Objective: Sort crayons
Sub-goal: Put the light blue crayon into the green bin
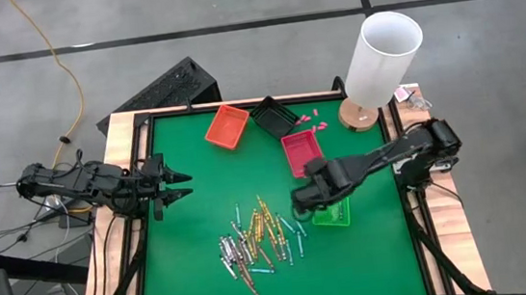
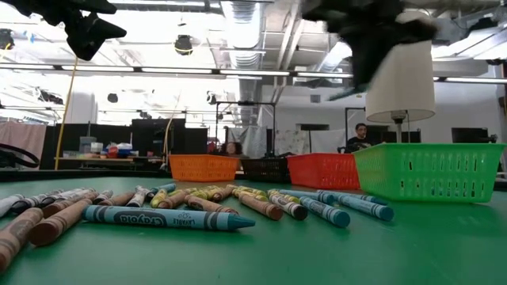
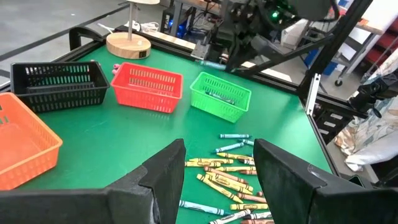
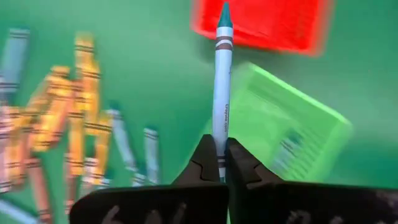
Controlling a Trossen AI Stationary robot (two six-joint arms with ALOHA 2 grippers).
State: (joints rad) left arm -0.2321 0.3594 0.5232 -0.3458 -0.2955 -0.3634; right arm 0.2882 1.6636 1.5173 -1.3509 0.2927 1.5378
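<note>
Crayons (image 1: 257, 240) are lying scattered on the green table (image 1: 196, 260), left of the green basket (image 1: 332, 213). The left gripper (image 1: 178, 185) is hovering well left of that basket, above the table's edge, its fingers standing partly open and holding nothing. The right gripper (image 4: 217, 163) is hanging just left of the green basket, its fingers pinching one blue crayon (image 4: 222, 93) by its end.
</note>
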